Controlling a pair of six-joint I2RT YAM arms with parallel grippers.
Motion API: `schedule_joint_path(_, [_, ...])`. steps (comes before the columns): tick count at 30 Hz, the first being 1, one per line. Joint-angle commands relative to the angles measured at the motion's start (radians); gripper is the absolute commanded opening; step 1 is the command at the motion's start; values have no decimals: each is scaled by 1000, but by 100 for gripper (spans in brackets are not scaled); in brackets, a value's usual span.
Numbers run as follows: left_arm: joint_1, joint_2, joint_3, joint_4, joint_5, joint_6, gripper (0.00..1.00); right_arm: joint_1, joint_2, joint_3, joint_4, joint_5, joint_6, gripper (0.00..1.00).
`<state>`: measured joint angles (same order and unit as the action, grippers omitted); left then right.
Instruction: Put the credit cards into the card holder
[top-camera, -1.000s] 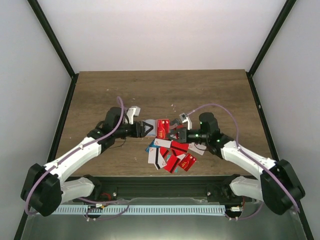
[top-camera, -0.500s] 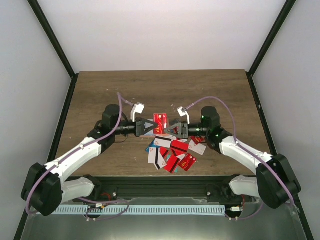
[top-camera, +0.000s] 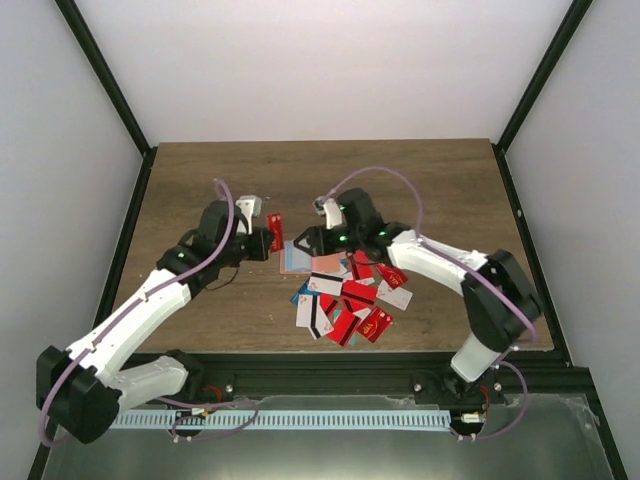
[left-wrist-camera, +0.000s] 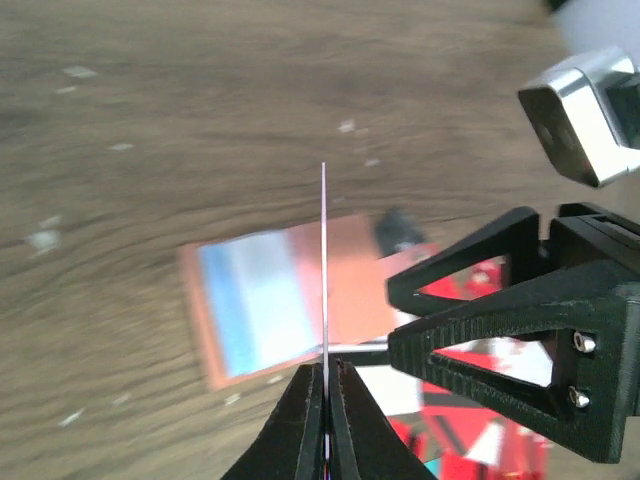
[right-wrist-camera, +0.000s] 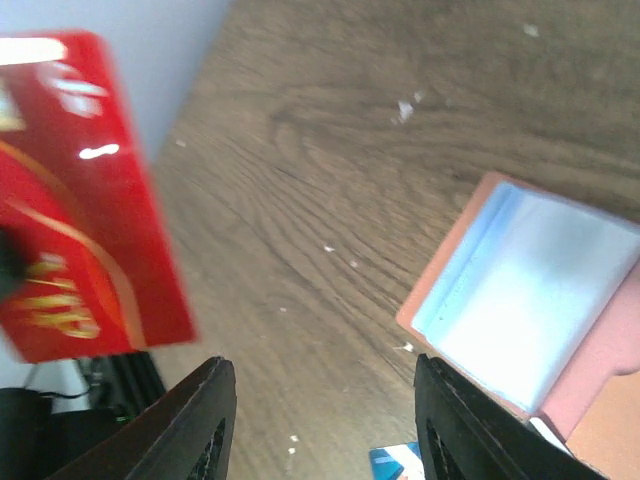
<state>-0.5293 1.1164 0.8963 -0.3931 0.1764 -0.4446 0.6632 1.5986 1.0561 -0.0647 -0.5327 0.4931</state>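
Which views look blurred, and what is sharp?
Right wrist: red card smeared by motion blur, card holder fairly sharp. Left wrist: table soft, the card's thin edge in the left end effector sharp. Top external: crisp, evenly lit.

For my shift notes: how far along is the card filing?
Done: little that shows. The card holder lies flat with a pale blue panel inside; whether that is a card I cannot tell. In hand: the left gripper pinches one red card; the right gripper is open by the holder. Left: the pile of cards.
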Motion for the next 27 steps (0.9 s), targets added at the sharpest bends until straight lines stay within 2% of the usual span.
schedule_joint_path(1, [11, -83, 14, -262, -291, 62, 4, 78, 113, 85, -122, 192, -23, 51])
schedule_joint_path(4, [19, -133, -5, -289, -349, 57, 4, 129, 207, 140, -134, 219, -13, 51])
schedule_joint_path(10, [21, -151, -13, -276, -343, 66, 4, 193, 321, 210, -169, 259, 13, 51])
schedule_joint_path(17, [26, -140, -17, -265, -333, 73, 4, 194, 363, 222, -179, 270, 36, 51])
schedule_joint_path(27, [32, -137, -21, -260, -329, 73, 4, 193, 363, 261, -227, 388, 27, 50])
